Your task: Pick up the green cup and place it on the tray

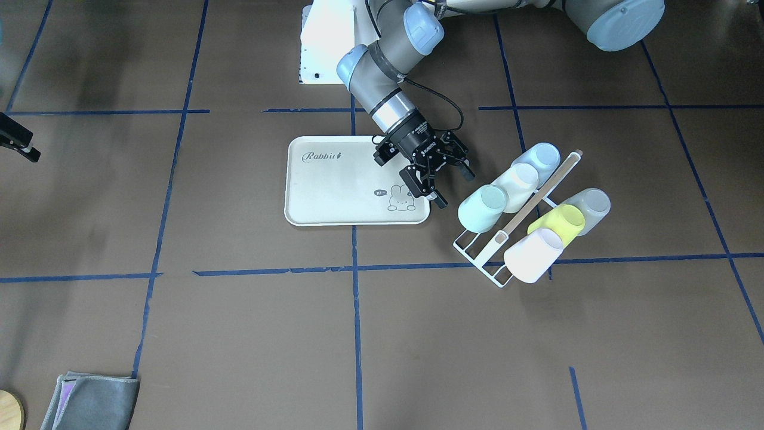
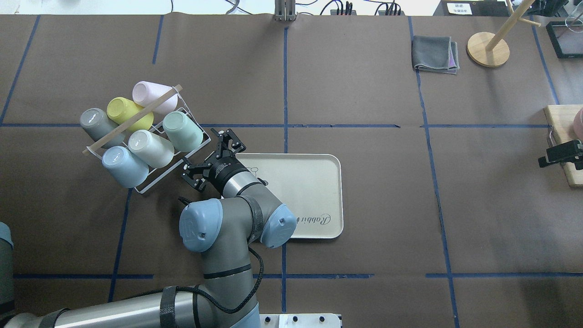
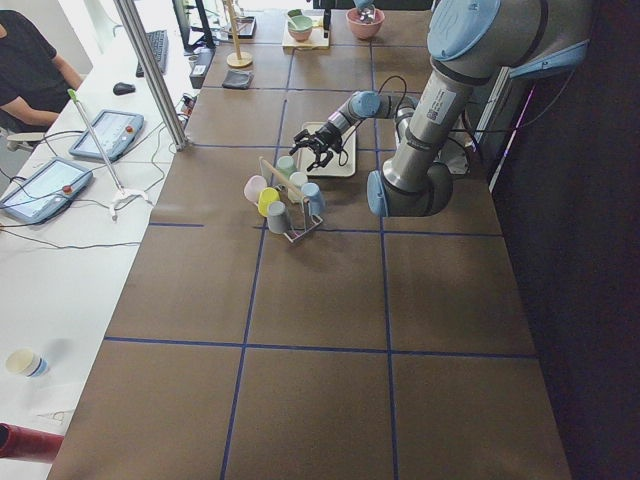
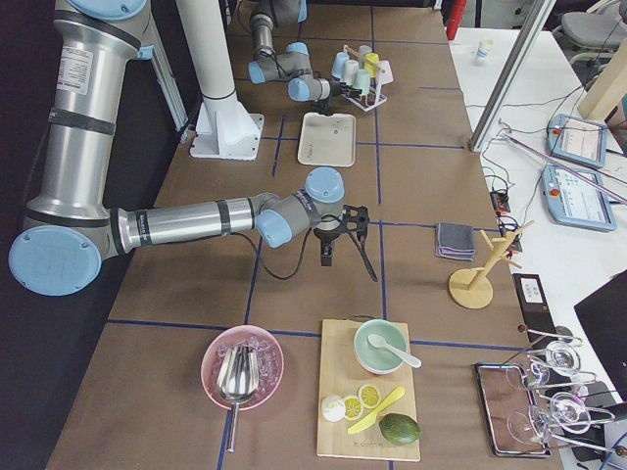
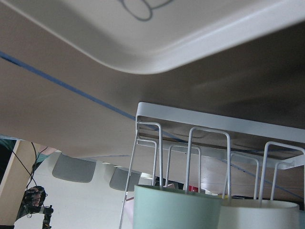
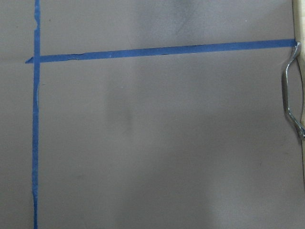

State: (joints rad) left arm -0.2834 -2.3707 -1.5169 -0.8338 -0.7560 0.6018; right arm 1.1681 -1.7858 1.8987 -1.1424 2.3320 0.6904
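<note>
The green cup (image 1: 482,208) lies tilted on a white wire rack (image 1: 477,251), at the rack end nearest the tray; it also shows in the overhead view (image 2: 182,131) and at the bottom of the left wrist view (image 5: 174,210). The cream tray (image 1: 340,185) with "Rabbit" script lies flat beside the rack (image 2: 309,182). My left gripper (image 1: 453,186) is open and empty, over the tray's corner (image 2: 206,156), pointing at the green cup, a short gap away. My right gripper (image 2: 560,155) is at the table's far side; it is open.
The rack also holds a light blue cup (image 2: 124,166), a cream cup (image 2: 150,148), a grey cup (image 2: 98,123), a yellow-green cup (image 2: 127,113) and a pink cup (image 2: 152,95) under a wooden bar. A grey cloth (image 2: 435,54) and wooden stand (image 2: 488,48) are far right.
</note>
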